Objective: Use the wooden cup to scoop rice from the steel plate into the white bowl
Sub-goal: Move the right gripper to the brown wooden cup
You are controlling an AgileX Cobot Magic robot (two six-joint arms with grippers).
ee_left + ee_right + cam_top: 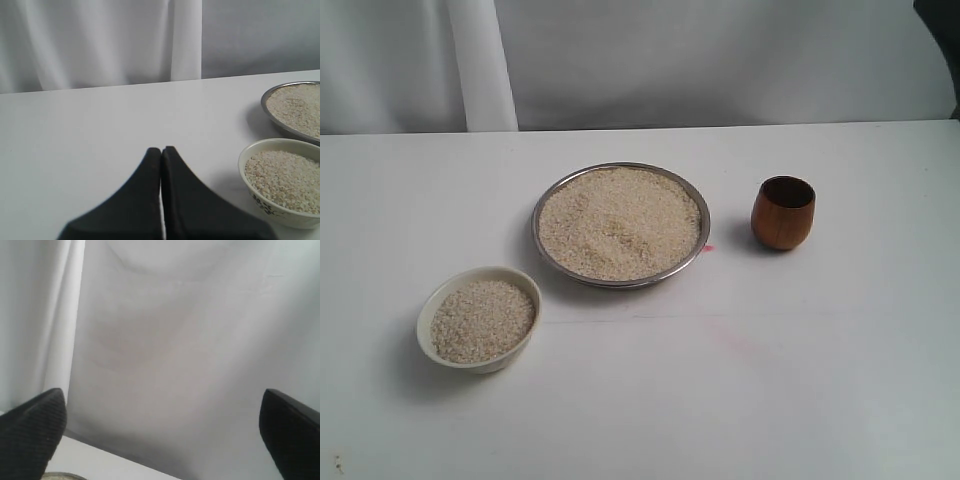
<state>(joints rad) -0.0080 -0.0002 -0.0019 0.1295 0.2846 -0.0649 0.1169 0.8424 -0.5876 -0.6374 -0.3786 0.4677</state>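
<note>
Beside the left jaws, the shallow shiny steel plate (271, 119) and the small cream-white bowl (265, 202) are each cut off by the frame edge.

Shiny metal steel plate (694, 258), polished wooden cup (782, 215), glossy white bowl (431, 305)

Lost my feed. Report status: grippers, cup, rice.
Left gripper shut, empty; right gripper open, empty. Wooden cup upright, untouched, beside steel plate. Rice heaped in plate, some in white bowl. Nothing blocking cup.
</note>
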